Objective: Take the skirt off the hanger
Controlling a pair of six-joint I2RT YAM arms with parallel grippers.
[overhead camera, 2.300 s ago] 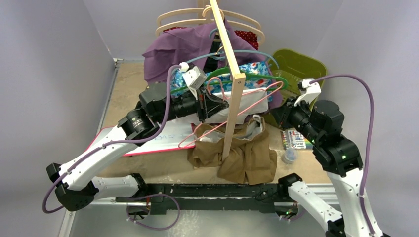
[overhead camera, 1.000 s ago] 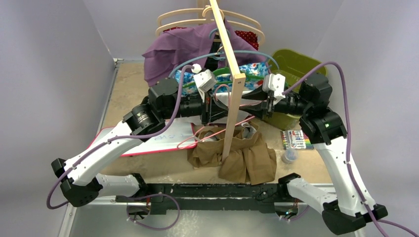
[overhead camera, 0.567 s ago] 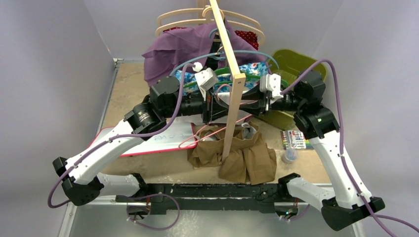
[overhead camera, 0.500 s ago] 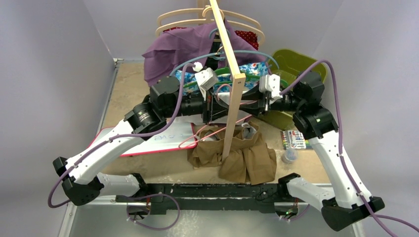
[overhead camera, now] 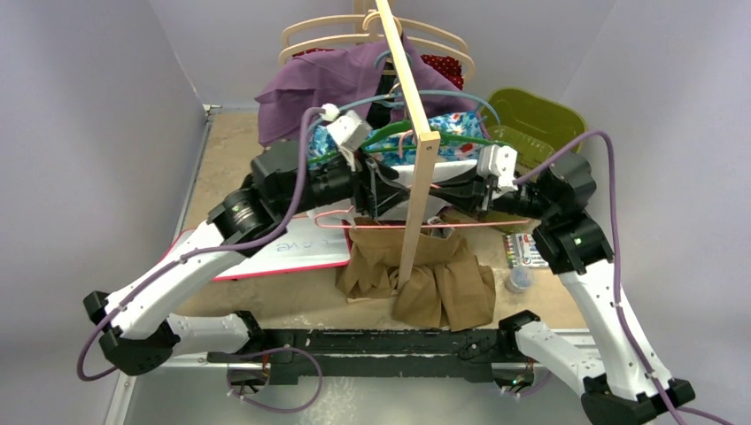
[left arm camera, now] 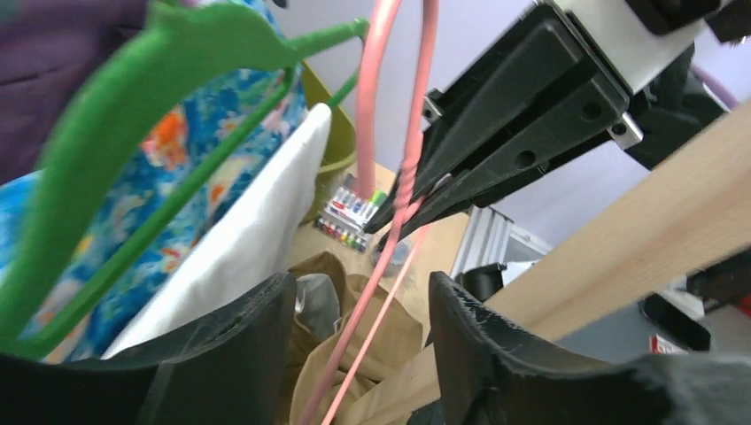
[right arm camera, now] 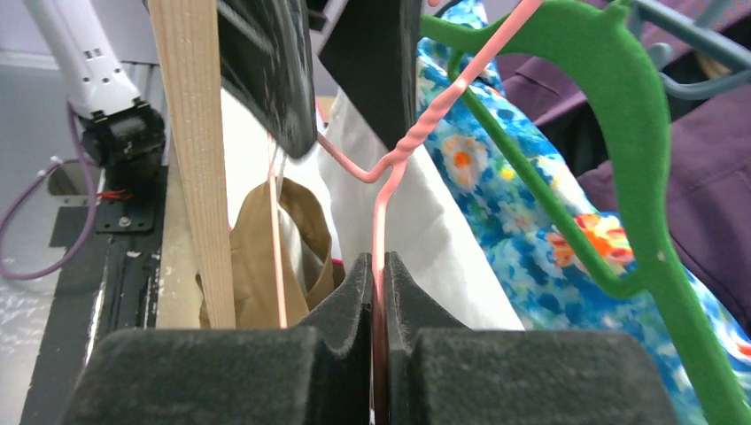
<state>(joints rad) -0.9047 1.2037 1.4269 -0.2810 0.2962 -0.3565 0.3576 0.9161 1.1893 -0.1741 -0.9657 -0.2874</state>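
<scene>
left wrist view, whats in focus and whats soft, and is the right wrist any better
Left wrist view: the left claw at the bottom edge and the near green hanger are soft, the pink hanger and the right claw pinching it sharper. Right wrist view: its own pads dark and blurred, the pink hanger and floral fabric crisp.

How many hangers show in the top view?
5: two wooden hangers at the back, a blue-grey hanger, a green hanger, and the pink wire hanger nearest, clamped by the right gripper. Clothes may hide more.
</scene>
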